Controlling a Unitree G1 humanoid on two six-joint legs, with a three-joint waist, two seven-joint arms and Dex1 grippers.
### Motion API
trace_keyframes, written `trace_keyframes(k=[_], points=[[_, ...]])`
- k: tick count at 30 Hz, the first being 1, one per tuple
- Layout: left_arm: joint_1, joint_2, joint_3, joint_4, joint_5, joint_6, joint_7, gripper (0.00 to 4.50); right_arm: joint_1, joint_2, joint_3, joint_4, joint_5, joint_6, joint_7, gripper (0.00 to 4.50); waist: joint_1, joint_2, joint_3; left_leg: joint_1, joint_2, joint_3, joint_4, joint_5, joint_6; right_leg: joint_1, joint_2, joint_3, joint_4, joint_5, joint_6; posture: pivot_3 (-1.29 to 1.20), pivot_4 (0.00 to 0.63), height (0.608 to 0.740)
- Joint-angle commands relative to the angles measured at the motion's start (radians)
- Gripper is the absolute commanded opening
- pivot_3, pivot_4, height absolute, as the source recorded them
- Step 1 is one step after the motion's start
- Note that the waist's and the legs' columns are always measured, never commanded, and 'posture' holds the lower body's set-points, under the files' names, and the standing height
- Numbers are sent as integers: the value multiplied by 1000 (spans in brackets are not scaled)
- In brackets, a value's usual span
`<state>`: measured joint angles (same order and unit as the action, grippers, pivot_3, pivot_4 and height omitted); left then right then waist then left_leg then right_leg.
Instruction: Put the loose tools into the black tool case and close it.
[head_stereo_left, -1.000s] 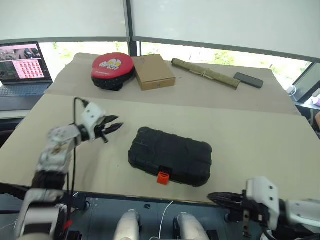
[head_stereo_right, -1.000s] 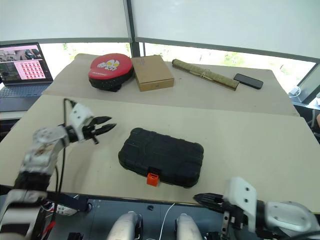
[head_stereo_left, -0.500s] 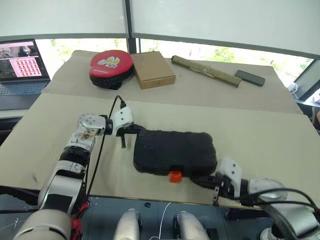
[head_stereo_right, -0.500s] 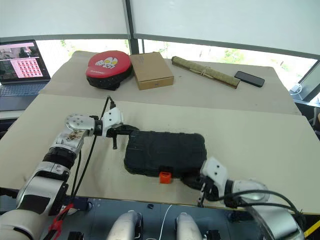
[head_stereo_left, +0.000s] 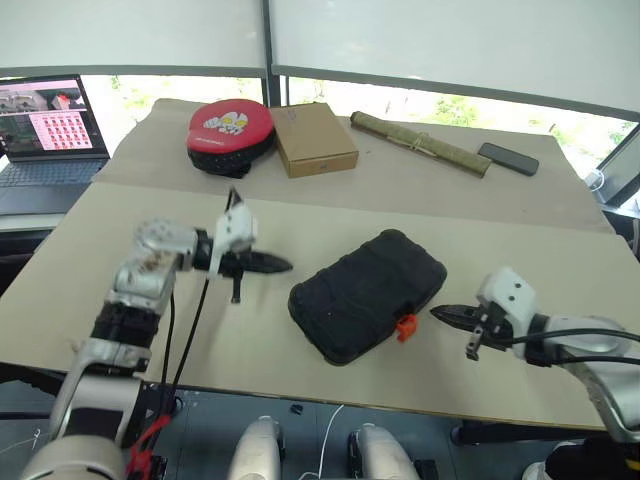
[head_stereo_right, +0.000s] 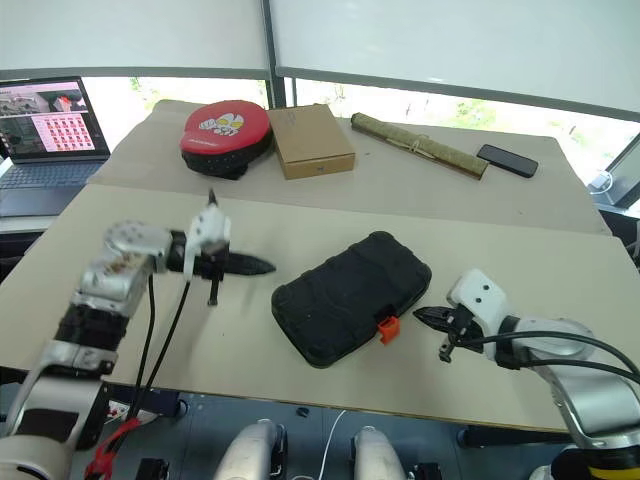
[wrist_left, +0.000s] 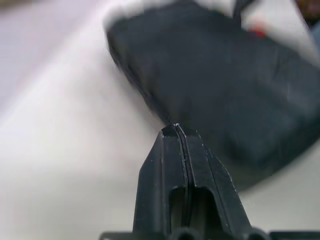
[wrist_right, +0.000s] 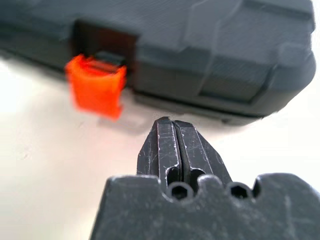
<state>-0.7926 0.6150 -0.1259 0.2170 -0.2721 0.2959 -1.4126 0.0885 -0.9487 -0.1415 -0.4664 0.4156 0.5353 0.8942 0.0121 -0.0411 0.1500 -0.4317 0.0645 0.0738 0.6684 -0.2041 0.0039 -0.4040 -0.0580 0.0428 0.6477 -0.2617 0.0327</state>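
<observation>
Two silver-and-white arms with black pincer tips

Left arm (head_stereo_left: 140, 300) is brushed silver segments with black joint bands, a round silver cap near the wrist, then a white wrist block; a black cable loops off it toward 6 o'clock, red bit at the end. Left gripper (head_stereo_left: 283, 266) is two slim black fingers pressed into one point. Right arm (head_stereo_left: 590, 355) is smoother grey with a white block and black cable. Right gripper (wrist_right: 168, 121) is scuffed black, fingers together, round holes along its base.

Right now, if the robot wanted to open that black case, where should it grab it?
Probably the orange latch on the black case. It sticks out from the case's edge towards the shut right gripper, which could come straight at it from that side.
</observation>
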Motion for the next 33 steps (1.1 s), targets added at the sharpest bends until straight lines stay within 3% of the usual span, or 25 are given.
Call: trace_keyframes(k=[1,9,16,22,33], points=[[14,-45,-86,-64,24,-31,-9,51,46,-25,-14,-102,25,28,31,0,0,1,-1,0,0,0,0,0,0,0,0,0,0,0,0,0,150,740],[47,-141,-290,97,244,-418,17,51,-5,41,112,-166,-20,130,-77,0,-2,1,-1,1,0,-1,1,0,0,0,1,1,1,0,-1,0,150,740],[44,-169,-300,149,247,-461,24,51,-95,110,218,-104,-86,158,-158,0,1,2,-2,2,0,-1,1,0,0,2,0,1,0,0,-1,0,150,740],[44,-178,-296,145,240,-463,25,51,-162,169,234,-80,-92,164,-188,0,-2,2,-2,2,0,-1,2,0,0,2,1,1,1,0,-1,0,150,740],[44,-198,-330,200,290,-538,43,51,-204,179,126,-188,-1,232,-179,0,-23,3,-2,2,1,-1,1,0,0,1,2,1,1,1,-1,0,150,740]])
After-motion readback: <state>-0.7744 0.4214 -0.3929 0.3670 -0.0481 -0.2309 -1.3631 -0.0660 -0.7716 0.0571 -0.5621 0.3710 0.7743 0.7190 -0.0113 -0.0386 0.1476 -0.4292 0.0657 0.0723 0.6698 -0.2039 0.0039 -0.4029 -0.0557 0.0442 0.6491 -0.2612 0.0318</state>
